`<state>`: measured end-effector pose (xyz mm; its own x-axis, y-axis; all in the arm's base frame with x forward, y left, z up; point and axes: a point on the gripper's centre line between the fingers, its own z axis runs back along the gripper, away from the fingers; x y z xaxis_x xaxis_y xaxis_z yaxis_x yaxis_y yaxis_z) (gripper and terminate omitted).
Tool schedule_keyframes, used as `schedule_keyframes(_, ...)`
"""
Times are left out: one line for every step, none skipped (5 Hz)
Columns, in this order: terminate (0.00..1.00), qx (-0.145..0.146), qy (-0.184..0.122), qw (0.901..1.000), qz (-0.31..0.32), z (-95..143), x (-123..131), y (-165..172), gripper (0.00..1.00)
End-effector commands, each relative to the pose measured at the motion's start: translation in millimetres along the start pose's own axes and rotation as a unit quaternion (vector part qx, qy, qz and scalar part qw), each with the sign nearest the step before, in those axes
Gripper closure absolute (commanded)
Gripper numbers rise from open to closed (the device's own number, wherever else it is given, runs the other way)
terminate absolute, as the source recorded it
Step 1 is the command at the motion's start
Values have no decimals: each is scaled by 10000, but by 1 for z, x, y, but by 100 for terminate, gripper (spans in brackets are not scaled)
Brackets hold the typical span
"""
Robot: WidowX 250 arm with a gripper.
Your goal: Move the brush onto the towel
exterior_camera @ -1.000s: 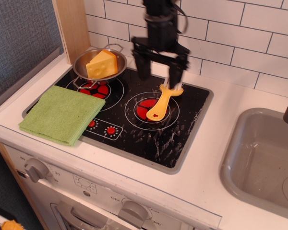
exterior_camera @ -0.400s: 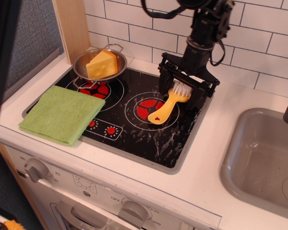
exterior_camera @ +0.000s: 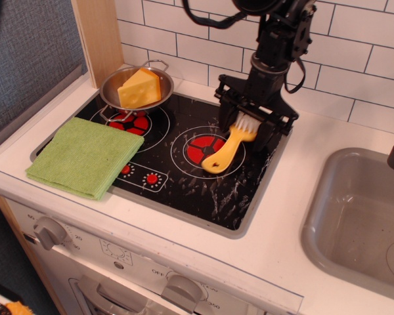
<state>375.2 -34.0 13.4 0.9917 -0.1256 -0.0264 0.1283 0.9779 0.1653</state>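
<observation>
The gripper (exterior_camera: 247,125) has been shifted right and lowered over the bristle head; fingers straddle it, whether clamped cannot be told. The brush (exterior_camera: 229,146) lies tilted on the hob, handle at 7 o'clock. The towel (exterior_camera: 85,156) lies at 9 o'clock, well apart. The path is open; the pan (exterior_camera: 111,92) sits at 10 o'clock.

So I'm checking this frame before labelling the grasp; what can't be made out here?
- Whether the black pincer actually clamps the small yellow plastic brush: its fingers straddle the white bristles, contact unclear.
- The bristle end, partly hidden behind the fingers.
- The grey sink, cut off by the right edge.
- The oven knobs' markings, too small to read.
- The folded light-green towel is fully visible.
</observation>
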Motion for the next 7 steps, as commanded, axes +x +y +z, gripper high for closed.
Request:
schedule_keyframes(0, -408, -1138, 9924, 247, 68, -13, 43, 100)
schedule_keyframes(0, -426, -1199, 9911, 384, 85, -44, 76, 100)
schedule_keyframes(0, -394, -1013, 9917, 694, 74, -82, 110, 100)
schedule_keyframes(0, -122, -867, 9891, 1186, 57, -111, 143, 100)
schedule_keyframes(0, 19, -623, 9849, 1614, 34, -121, 163, 100)
schedule_keyframes(0, 132, -709, 9810, 1803, 26, -126, 167, 100)
schedule_keyframes(0, 163, -717, 9799, 1852, 24, -122, 167, 0)
